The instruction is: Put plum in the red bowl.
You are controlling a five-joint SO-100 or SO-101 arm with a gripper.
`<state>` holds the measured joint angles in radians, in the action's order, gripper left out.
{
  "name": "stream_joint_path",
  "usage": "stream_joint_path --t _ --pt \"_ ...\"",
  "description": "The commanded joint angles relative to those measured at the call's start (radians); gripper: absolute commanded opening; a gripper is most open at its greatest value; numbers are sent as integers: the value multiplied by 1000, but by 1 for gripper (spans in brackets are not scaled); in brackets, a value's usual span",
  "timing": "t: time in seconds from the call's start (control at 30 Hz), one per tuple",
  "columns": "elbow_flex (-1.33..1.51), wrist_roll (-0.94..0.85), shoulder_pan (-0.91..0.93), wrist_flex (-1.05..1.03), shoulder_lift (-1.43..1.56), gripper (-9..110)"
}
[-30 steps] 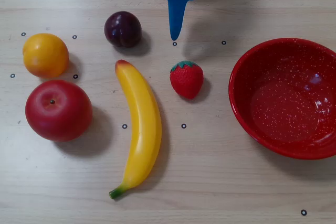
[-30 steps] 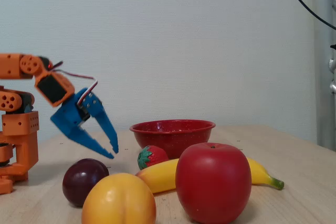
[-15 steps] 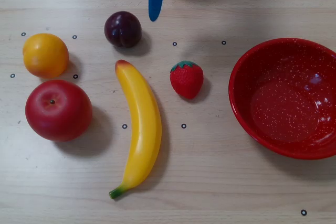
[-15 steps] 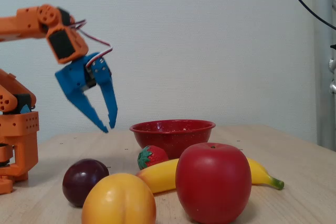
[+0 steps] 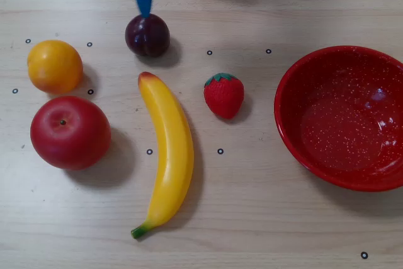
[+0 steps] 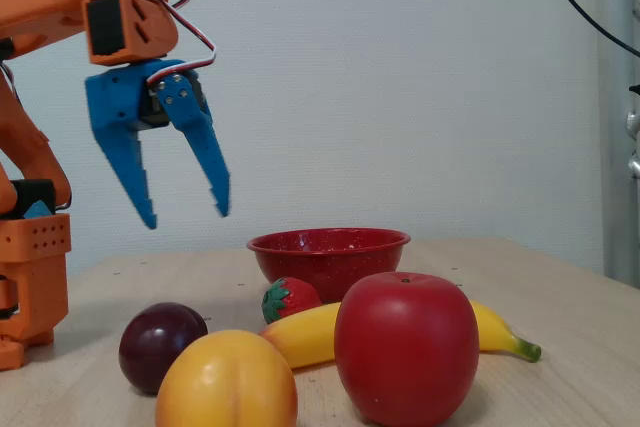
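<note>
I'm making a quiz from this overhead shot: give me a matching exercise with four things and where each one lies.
Things:
1. plum
2. red bowl
3. apple
4. banana

Places in the overhead view:
A. far right
B. bottom left, below the orange
C. centre, lying lengthwise
D. top, just under the blue gripper tip

Pairs: 1-D, 2-A, 3-B, 4-C

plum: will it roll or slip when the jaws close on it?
Probably both. The plum is round and sits loose on the flat table, so an off-centre touch may roll it. Its glossy skin looks slippery. The open gripper looks wide enough to straddle it.
</note>
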<state>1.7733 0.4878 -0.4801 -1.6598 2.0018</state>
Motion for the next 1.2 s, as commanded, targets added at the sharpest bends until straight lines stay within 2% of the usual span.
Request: stream_joint_path --t 0.0,0.37,0.67,1.17 --pt "-46 86 -60 -15 18 38" --pt "166 344 -176 117 11 58" --pt "278 403 -198 273 -15 59" --pt "345 442 -229 341 -71 59"
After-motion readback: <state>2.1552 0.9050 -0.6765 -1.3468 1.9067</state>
